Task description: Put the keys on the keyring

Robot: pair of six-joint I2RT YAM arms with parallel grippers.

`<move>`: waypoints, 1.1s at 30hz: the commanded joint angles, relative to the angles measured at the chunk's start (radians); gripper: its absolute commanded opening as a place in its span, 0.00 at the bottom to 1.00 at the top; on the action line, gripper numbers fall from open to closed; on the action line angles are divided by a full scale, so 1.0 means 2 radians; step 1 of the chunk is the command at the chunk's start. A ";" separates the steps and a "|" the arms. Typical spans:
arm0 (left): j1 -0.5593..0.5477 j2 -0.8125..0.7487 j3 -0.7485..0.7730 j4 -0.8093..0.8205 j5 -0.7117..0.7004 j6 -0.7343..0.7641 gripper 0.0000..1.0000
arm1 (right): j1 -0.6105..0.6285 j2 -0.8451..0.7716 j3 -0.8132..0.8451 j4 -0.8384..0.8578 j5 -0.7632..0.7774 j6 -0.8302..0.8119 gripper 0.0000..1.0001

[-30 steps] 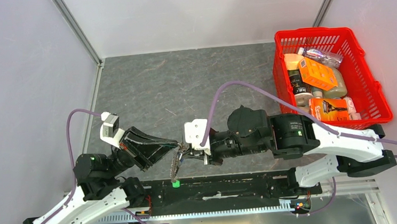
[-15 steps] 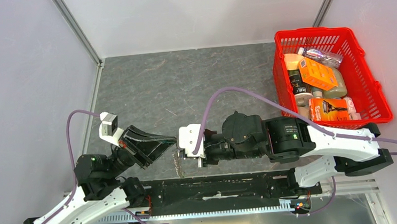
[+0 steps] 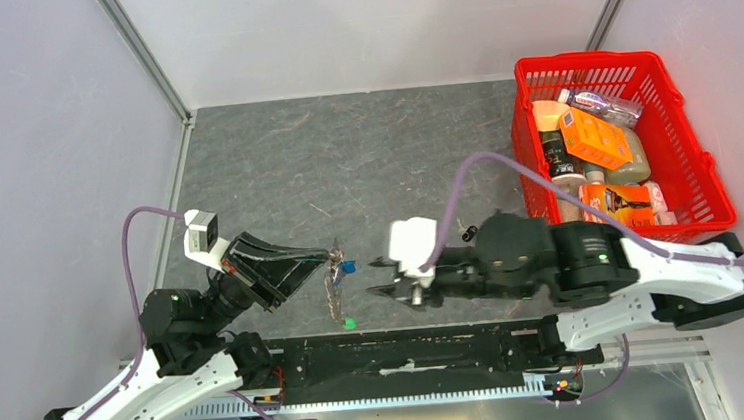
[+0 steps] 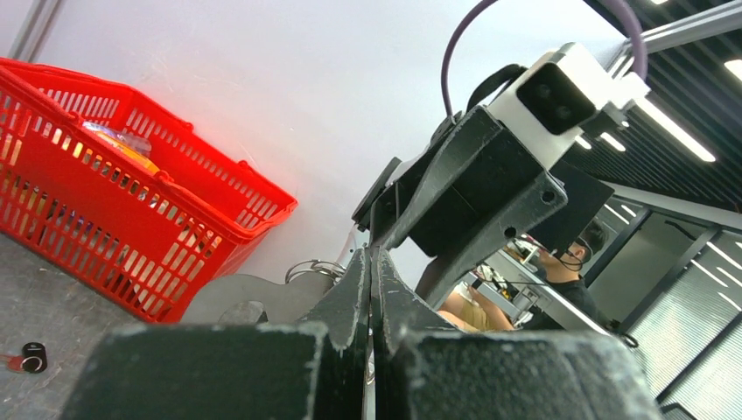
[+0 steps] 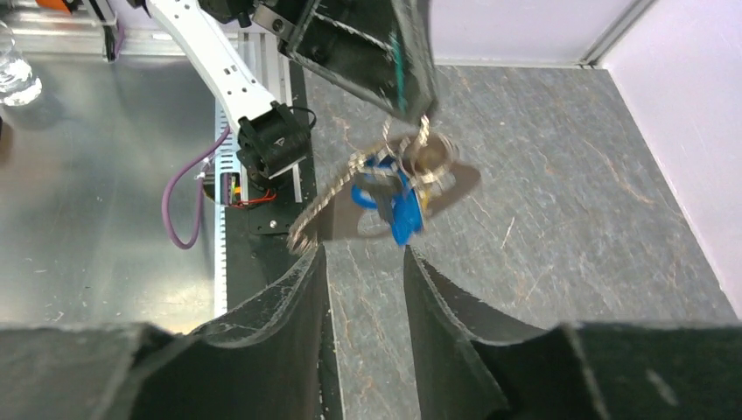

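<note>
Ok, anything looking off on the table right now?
Nothing spilled or damaged. The left tool holds the keyring, a blue-capped key hanging at it, chain and green tag dangling. One oddity: a small black item lies alone on the mat, toward the basket; too small to identify.

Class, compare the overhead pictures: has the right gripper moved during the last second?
Yes. The right gripper has drawn back rightward, toward the red basket, away from the keyring held by the left gripper.
</note>
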 commanded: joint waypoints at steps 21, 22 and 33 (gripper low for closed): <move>0.002 0.019 0.005 -0.027 -0.117 0.020 0.02 | 0.002 -0.161 -0.195 0.014 0.242 0.250 0.61; 0.002 0.019 0.005 -0.029 -0.121 0.019 0.02 | 0.002 -0.161 -0.198 0.014 0.236 0.255 0.61; 0.002 0.015 -0.007 -0.032 -0.162 0.011 0.02 | 0.002 -0.060 -0.123 0.072 0.180 0.311 0.61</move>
